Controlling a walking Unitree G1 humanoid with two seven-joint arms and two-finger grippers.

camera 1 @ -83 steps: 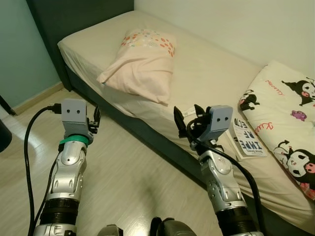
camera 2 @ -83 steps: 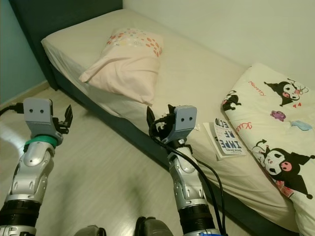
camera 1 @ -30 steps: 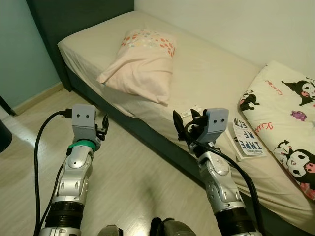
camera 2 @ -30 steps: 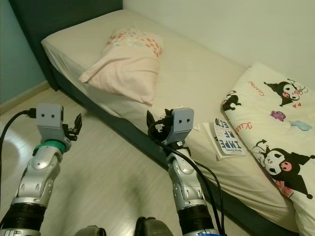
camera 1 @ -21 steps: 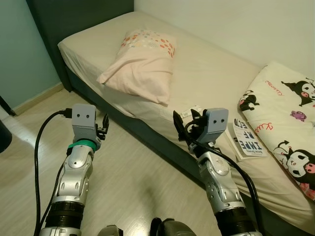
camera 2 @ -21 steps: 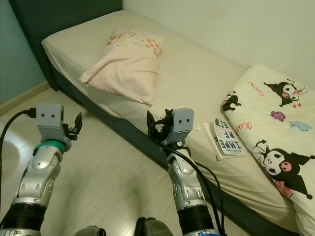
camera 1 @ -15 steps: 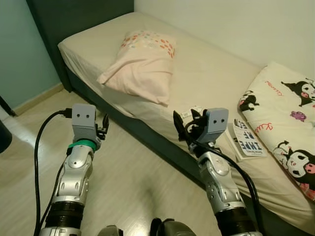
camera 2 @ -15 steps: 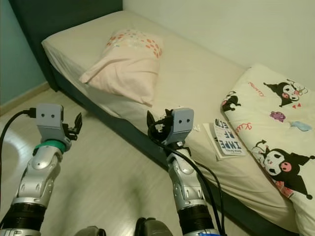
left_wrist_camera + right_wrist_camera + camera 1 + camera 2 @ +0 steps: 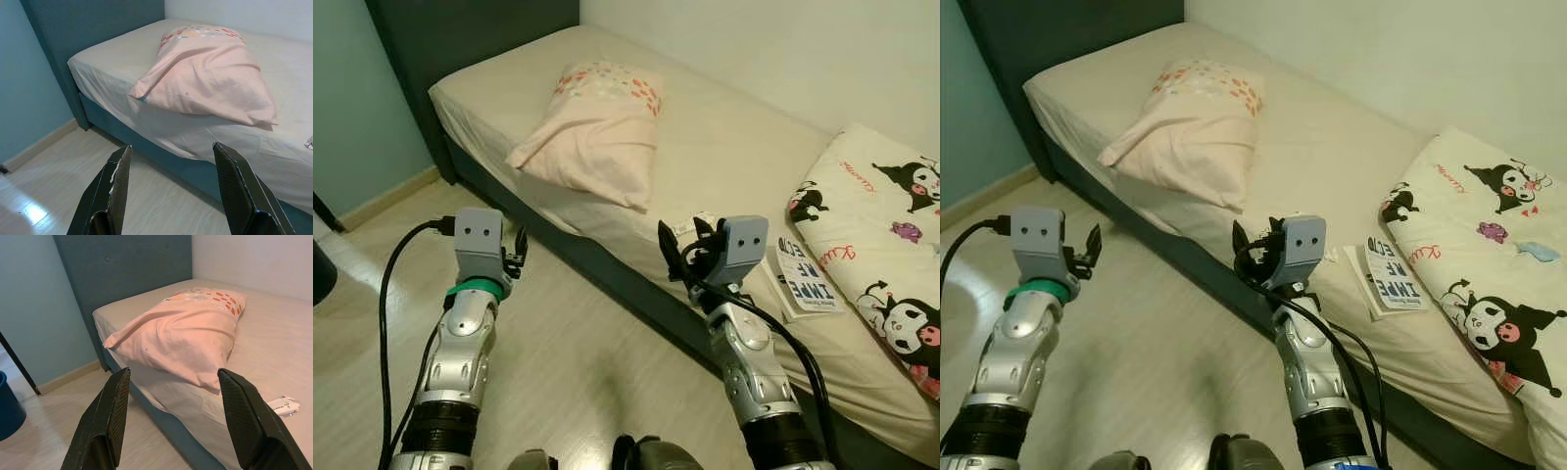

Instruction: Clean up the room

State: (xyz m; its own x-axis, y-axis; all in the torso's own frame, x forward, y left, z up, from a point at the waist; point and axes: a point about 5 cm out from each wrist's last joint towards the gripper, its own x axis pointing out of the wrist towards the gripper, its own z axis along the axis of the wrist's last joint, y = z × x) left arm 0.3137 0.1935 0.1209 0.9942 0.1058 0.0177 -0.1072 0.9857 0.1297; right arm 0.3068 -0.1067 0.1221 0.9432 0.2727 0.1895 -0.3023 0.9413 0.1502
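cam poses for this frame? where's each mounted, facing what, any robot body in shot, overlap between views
Left eye, right eye: head stereo pair, looking forward and down at the bed edge; both silver arms show, left gripper over floor, right gripper at the mattress edge.
Left wrist: looks along its open black fingers at the pink pillow.
Right wrist: along its open fingers, facing the headboard.
Shared: all four see the pillow.

left tool (image 9: 171,191) raised, empty (fingers apart) | right tool (image 9: 171,416) likewise
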